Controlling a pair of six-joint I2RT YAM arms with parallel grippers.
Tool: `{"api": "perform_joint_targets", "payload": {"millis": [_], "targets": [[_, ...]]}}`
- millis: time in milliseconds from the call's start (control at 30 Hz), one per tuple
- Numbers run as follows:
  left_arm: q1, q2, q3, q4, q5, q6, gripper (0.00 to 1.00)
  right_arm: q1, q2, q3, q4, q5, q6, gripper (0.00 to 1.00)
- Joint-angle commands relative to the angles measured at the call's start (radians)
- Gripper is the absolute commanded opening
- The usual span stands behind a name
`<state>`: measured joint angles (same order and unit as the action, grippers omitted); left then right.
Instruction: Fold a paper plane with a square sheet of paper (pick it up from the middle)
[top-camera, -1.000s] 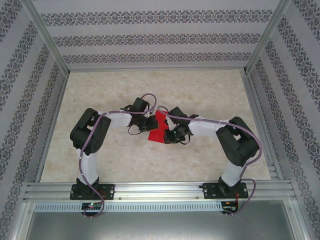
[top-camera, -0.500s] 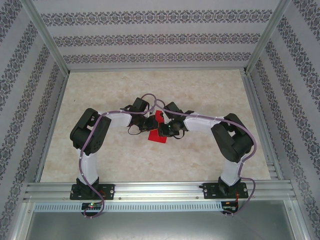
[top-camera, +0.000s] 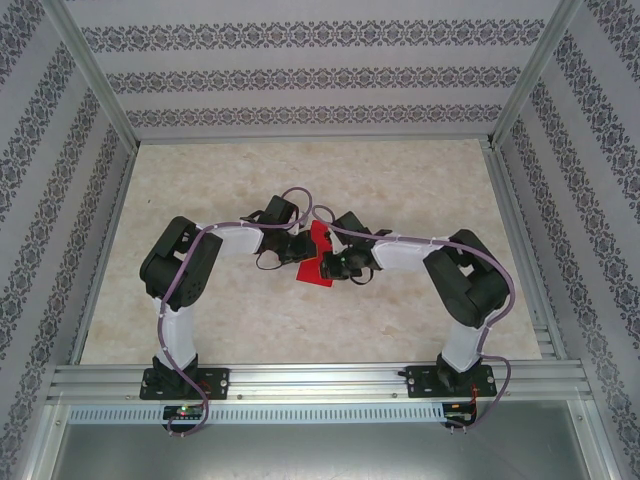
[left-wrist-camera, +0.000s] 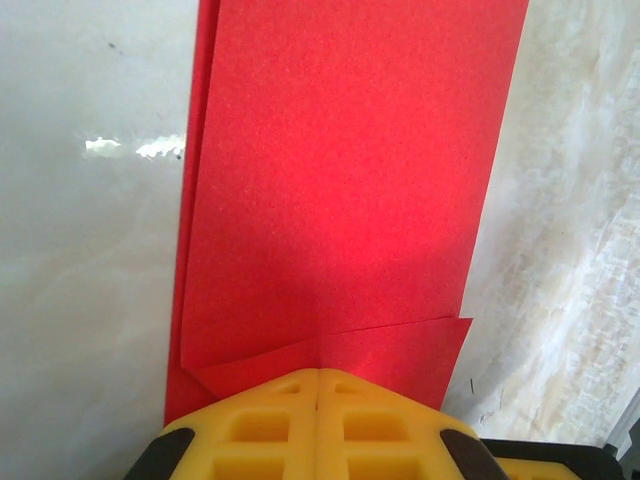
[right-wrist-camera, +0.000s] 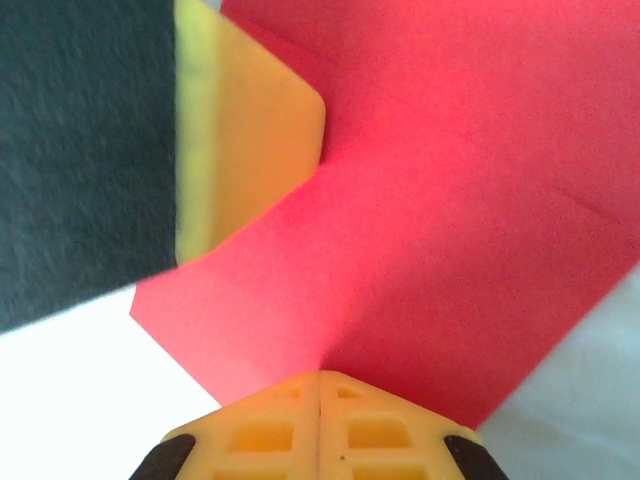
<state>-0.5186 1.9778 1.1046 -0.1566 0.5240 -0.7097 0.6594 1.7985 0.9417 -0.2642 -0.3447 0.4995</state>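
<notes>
Your left pincer (left-wrist-camera: 318, 380) is clenched on one edge of the red sheet of paper (left-wrist-camera: 340, 180) and your shut right pincer (right-wrist-camera: 320, 380) is sliding over it, pressing it down, the sheet between them at the middle of the desk (top-camera: 400, 190). It shows layered flaps, so you seem mid-fold; next, keep pressing along the crease

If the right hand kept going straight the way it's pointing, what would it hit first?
The folded red paper, which spreads directly ahead of the shut right hand. A yellow finger of the left hand sits left of that line; depth is unclear.
</notes>
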Motion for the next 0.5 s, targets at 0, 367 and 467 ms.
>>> {"api": "perform_joint_targets", "payload": {"millis": [0, 367, 467], "targets": [[-0.004, 0.087, -0.054, -0.077, -0.143, -0.008, 0.06, 0.021, -0.029, -0.094, -0.138, -0.023, -0.015, 0.05], [-0.005, 0.082, -0.048, -0.074, -0.128, 0.002, 0.07, 0.000, -0.106, -0.034, 0.004, 0.016, 0.060, 0.05], [-0.004, 0.078, -0.050, -0.069, -0.120, 0.004, 0.07, 0.000, -0.100, -0.011, 0.038, 0.038, 0.083, 0.05]]}}
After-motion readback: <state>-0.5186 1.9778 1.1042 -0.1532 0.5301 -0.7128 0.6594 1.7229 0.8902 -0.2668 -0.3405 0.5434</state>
